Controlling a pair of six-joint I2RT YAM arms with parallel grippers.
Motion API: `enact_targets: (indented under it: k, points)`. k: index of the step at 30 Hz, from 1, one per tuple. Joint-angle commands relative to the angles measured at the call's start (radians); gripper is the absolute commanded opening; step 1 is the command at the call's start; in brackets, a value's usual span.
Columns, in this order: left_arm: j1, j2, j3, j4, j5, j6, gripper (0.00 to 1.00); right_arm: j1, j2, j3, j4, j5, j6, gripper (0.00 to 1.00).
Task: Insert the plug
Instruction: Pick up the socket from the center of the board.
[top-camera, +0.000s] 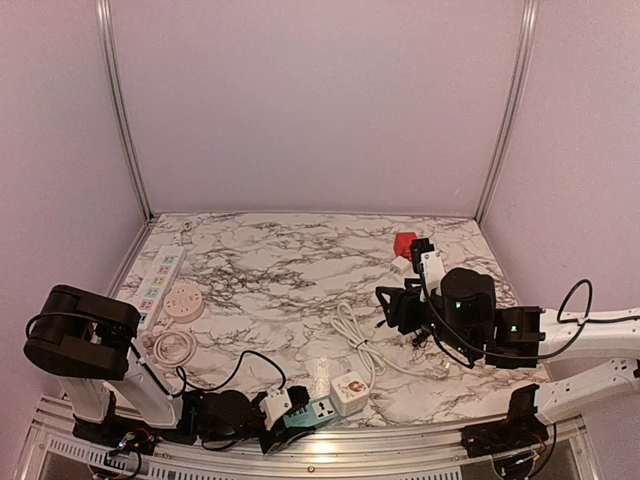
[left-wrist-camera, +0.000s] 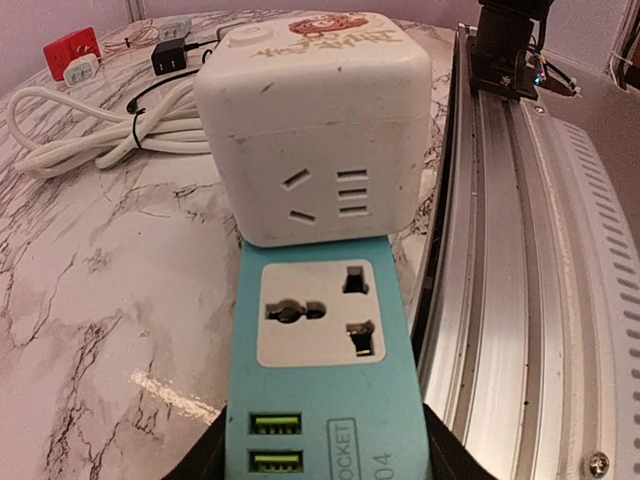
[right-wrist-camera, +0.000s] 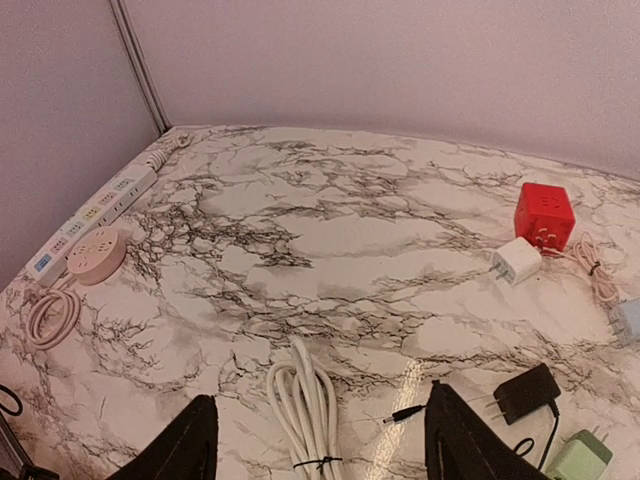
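Left hand (left-wrist-camera: 328, 440) pinches a teal adapter (left-wrist-camera: 300, 390) by its sides, a dark finger pressed against each flank. It holds the adapter low over the tabletop (left-wrist-camera: 110, 300), close to the metal rail (left-wrist-camera: 500, 300) at the near edge. The adapter's upper face shows a universal socket and two green USB ports. Its far end runs up against the lower edge of a white cube socket (left-wrist-camera: 315, 130), whose near face carries slanted slots and three short ones. The wrist view is too steep to tell whether any pins on that far end have entered the cube, or whether the two only touch.

Judging by this, the step in hand is the mating itself: adapter lined up and brought to the cube. The next move calls for a straight push along the adapter's length, with the cube kept from sliding away across the marble.

Further out, the right hand (right-wrist-camera: 322, 420) hovers with its fingers spread and nothing between them. It hangs above a bundled white cable (right-wrist-camera: 305, 400), well apart from the cube, so it may be needed as the brace. A black charger (right-wrist-camera: 525, 392) lies just right of it. Beyond that a small white plug (right-wrist-camera: 516, 260) sits beside a red cube (right-wrist-camera: 543, 213) toward the back.
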Motion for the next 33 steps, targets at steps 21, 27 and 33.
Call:
enact_targets:
  k: [21, 27, 33]
  points:
    - [-0.025, -0.004, 0.024, 0.029, 0.040, 0.026, 0.00, -0.089, 0.237, 0.136, -0.206, 0.112, 0.178, 0.78]
    - [-0.025, -0.005, 0.025, 0.022, 0.038, 0.025, 0.00, -0.264, 0.283, 0.083, -0.187, -0.032, 0.271, 0.77]
    - [-0.025, -0.002, 0.028, 0.022, 0.038, 0.024, 0.00, -0.285, 0.370, 0.120, -0.269, 0.054, 0.364, 0.77]
